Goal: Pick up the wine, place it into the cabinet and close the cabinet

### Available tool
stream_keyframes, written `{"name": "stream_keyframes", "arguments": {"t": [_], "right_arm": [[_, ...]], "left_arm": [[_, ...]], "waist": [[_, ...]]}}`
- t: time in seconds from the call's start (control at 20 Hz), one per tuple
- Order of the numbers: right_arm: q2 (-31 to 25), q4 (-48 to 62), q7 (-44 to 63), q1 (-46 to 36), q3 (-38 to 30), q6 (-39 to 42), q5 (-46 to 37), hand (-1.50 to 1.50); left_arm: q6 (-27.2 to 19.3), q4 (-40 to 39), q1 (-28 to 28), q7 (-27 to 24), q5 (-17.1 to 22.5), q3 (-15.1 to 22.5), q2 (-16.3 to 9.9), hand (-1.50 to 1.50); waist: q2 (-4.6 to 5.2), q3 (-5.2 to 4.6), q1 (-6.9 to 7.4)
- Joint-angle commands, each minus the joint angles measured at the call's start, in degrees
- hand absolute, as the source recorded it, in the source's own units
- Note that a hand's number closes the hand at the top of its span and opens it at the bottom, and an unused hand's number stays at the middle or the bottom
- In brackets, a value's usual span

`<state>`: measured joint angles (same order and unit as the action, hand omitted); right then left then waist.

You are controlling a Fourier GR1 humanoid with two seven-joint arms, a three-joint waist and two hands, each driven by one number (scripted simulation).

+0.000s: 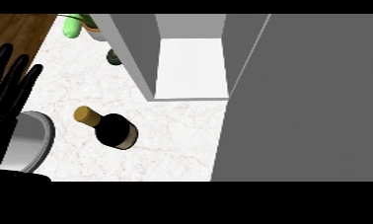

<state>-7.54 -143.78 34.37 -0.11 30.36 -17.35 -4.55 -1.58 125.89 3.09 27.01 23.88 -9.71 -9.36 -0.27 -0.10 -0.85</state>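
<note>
The wine bottle (113, 128), dark with a gold cap, stands on the pale marble counter (175, 139) left of centre. Behind it, the grey cabinet (138, 45) is open, showing a white inner shelf (191, 67). Its open door (299, 99) fills the right side of the view. My left hand (15, 90) rests at the left edge with fingers straight and up, well left of the bottle and holding nothing. My right hand does not show.
A grey round plate (33, 141) lies at the lower left, partly under my left hand. A potted green plant (80, 24) and a dark object (113, 57) stand at the back, left of the cabinet. Brown wood floor (22, 28) lies beyond the counter's edge.
</note>
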Motion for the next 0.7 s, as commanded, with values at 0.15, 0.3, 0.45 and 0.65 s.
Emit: {"name": "stream_keyframes", "arguments": {"t": [0.15, 0.3, 0.45, 0.65], "right_arm": [[-1.8, -10.1, 6.6, -1.0, 4.6, -3.2, -9.9, -1.50], [-4.4, -13.9, 8.8, 0.3, 3.0, -3.6, -7.9, -1.50], [-4.0, -10.9, 7.8, -2.4, 2.5, -5.4, -8.9, -1.50], [-5.2, -9.4, 4.2, -0.5, 4.9, -5.6, -8.5, -1.50]], "left_arm": [[5.1, -8.6, -2.6, -8.7, -1.5, -0.9, 1.3, -1.50], [5.9, -9.8, -4.0, -10.0, -1.8, -1.2, 1.6, -1.50], [9.5, -13.2, -8.6, -15.3, -2.6, -1.5, 2.2, -1.50], [10.9, -20.9, -8.2, -22.0, -5.1, -1.7, 3.5, -1.50]], "waist": [[-0.05, -0.06, -0.23], [-0.13, -0.03, -0.45], [-0.10, -0.08, -0.08], [0.02, 0.00, -0.07]]}}
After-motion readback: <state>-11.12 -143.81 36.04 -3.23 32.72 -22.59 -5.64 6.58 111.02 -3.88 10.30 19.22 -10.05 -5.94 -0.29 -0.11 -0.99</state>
